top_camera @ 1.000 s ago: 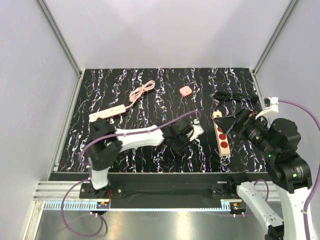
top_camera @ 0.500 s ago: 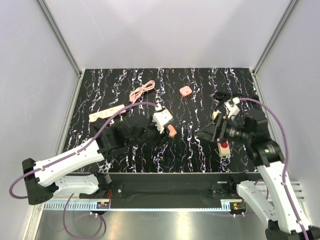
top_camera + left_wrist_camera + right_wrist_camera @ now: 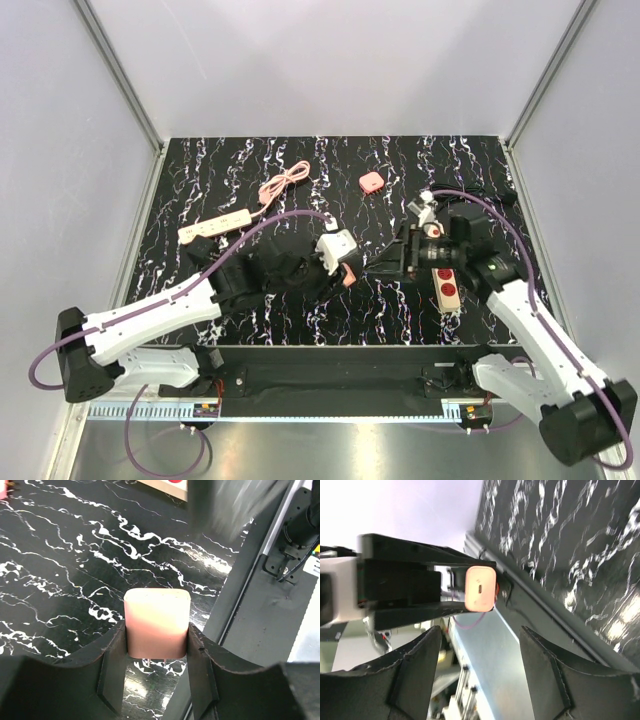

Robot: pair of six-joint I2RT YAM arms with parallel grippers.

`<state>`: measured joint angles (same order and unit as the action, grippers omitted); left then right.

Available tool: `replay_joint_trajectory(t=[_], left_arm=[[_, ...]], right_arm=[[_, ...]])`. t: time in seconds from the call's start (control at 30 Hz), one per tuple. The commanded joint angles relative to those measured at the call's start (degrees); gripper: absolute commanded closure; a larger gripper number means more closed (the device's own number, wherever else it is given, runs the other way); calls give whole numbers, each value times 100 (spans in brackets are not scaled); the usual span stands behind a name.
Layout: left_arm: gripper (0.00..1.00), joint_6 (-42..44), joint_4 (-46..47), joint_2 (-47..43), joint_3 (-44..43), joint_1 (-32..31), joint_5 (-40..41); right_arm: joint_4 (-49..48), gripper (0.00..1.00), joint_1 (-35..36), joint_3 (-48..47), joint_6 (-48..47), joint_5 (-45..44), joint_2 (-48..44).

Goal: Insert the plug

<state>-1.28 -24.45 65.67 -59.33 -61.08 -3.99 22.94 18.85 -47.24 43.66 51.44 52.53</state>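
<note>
Plug (image 3: 157, 615) clamped in left pincer (image 3: 157, 632), right pincer (image 3: 480, 635) part-open, empty, facing it

Left fingers (image 3: 112, 672) clamped, right fingers (image 3: 412, 677) apart

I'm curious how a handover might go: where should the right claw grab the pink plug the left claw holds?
Probably the free end of the plug, which sticks out beyond the left claw. The right claw, open and facing that end, could come straight on and close on the two bare sides, since the left claw covers the others.
</note>
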Motion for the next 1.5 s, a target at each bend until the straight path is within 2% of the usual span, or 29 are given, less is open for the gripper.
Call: replay_joint_trajectory(t=[0.0, 0.13, 0.33, 0.5, 0.67, 0.77, 0.87, 0.93, 0.97, 1.0, 1.03, 1.07, 1.13, 1.17, 1.27, 1.3, 1.47], left_arm=[[100, 241, 177, 68, -149, -71, -138], [100, 260, 168, -1, -105, -97, -199], [100, 347, 168, -72, -52, -123, -418], [100, 462, 168, -37, -52, -141, -322], [100, 567, 177, 69, -140, -141, -296], [100, 585, 168, 121, -175, -141, -261], [100, 585, 203, 122, -184, -132, -374], [100, 594, 221, 139, -202, -141, -383], [100, 611, 238, 157, -210, -141, -383], [100, 611, 239, 165, -219, -150, -383], [93, 603, 239, 183, -263, -141, -349], [82, 594, 247, 200, -289, -150, -287], [49, 585, 239, 174, -351, -150, -199], [1, 602, 247, 148, -369, -150, -181], [1, 673, 204, 34, -448, -150, -23], [1, 708, 177, -1, -465, -150, 3], [1, 866, 81, -169, -807, -150, 616]], right_arm=[[-150, 29, 521, -294, -164, -300, 413], [-141, 31, 830, -496, -296, -529, 1126], [-307, 36, 1042, -584, -323, -469, 1540], [-974, 36, 1085, -357, 80, -82, 1628], [-1204, 36, 1147, -207, 187, 33, 1663], [-1362, 43, 1226, -92, 266, 164, 1664], [-1362, 44, 1270, 39, 213, 270, 1559], [-1353, 51, 1261, 145, 204, 261, 1436], [-1362, 68, 1261, 189, 213, 226, 1392], [-1371, 80, 1261, 181, 231, 191, 1322], [-1371, 93, 1270, 189, 248, 182, 1295], [-1380, 100, 1261, 181, 257, 173, 1268], [-1336, 100, 1261, 154, 257, -63, 1119], [-1275, 100, 1253, 102, 222, -194, 1067], [-565, 100, 1165, -248, -233, -826, 952], [-301, 100, 1104, -363, -600, -1298, 1004], [1079, 100, 217, -995, -1464, -2399, 1233]])
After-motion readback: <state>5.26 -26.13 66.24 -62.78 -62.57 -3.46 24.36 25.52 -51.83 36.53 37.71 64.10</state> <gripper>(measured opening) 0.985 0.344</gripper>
